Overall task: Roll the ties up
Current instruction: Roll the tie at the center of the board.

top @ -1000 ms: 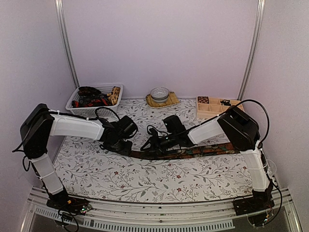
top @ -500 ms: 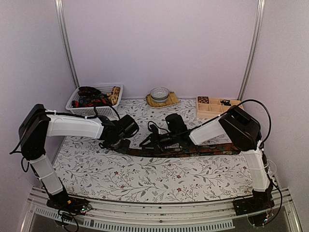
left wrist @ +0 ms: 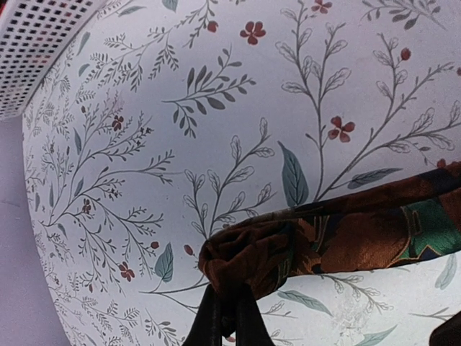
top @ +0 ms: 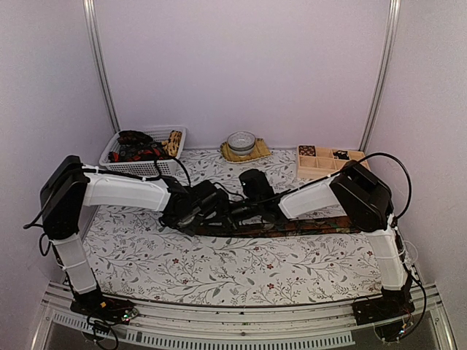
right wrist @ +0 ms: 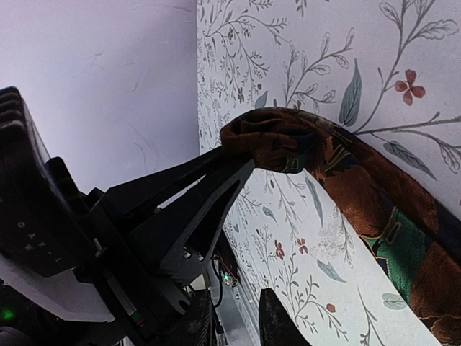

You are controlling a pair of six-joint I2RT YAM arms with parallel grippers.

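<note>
Found the left gripper (left wrist: 225,318) clamped tight on the bunched, folded-over end of a tie (left wrist: 360,238), with that end seemingly raised a little off the cloth. Found the right gripper (right wrist: 234,324) just beside it, fingers parted by a narrow gap with nothing between them, aimed at the same fold but not touching it. Traced the rest of the tie, patterned in brown and green, lying flat and straight across the middle of the table (top: 219,273) toward the right side. Made out one fold at most at the pinched end; could not tell whether a true coil had begun. Judged the roll barely started, with nearly the whole length left to wind. Noted more ties (top: 135,146) heaped in the white basket (top: 135,170) at the back left, unrolled as far as could be told. Noted a wooden box (top: 310,173) at the back right with dark things in its compartments, too small to make out. Judged most of the job yet to do.
</note>
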